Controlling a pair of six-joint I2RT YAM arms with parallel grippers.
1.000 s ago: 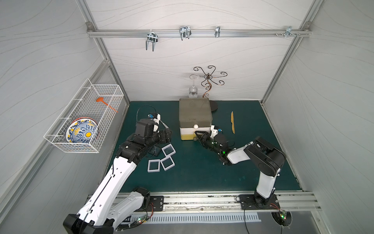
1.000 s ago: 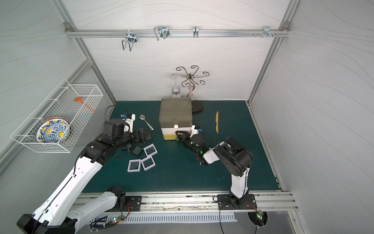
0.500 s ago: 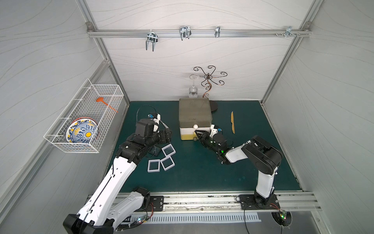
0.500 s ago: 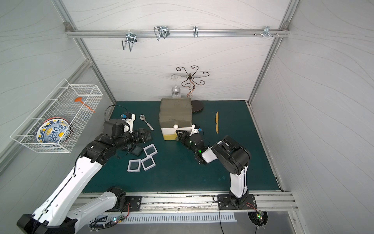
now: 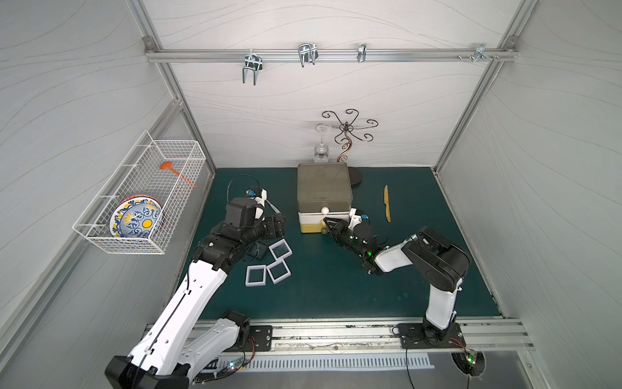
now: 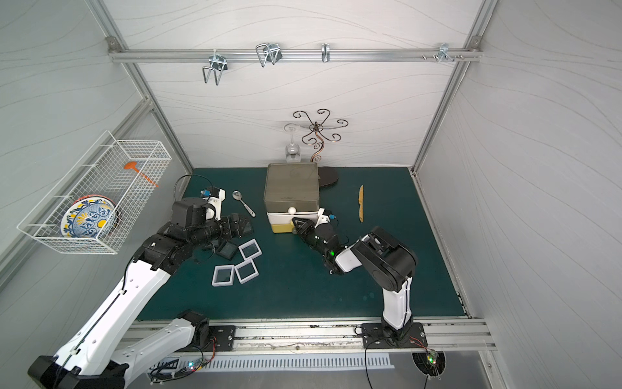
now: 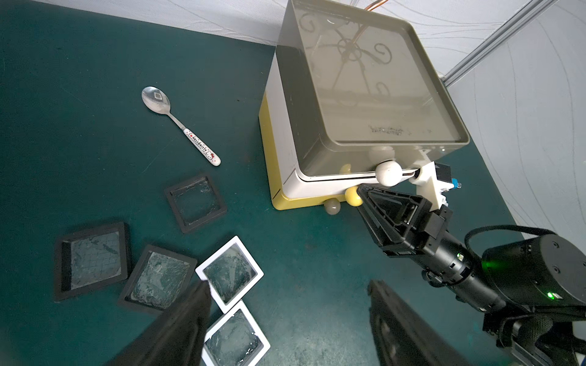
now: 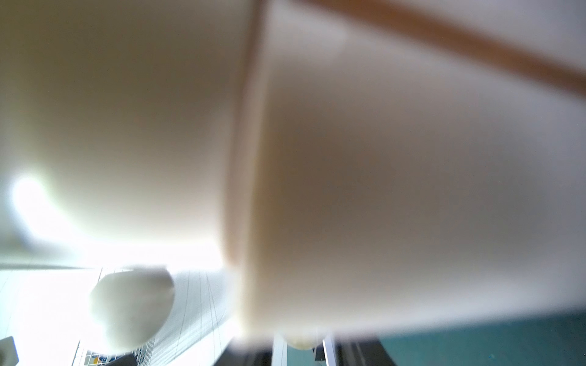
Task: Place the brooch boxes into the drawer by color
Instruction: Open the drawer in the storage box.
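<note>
Left wrist view: my right gripper (image 7: 364,195) has closed in on the drawer (image 7: 364,79), upper right of the frame, jaws narrowing at the yellow knob (image 7: 353,196); whether they pinch it yet I cannot tell. I judge the white tier (image 7: 317,187) is about to be pulled for the white boxes (image 7: 229,274). My left gripper (image 7: 288,285) hangs wide and empty at the bottom edge, beside those; black boxes (image 7: 92,260) lie at lower left. Every tier looks shut, contents hidden; I see no pink ones. In a top view the basket (image 5: 181,158) at left holds a plate (image 5: 136,220).
</note>
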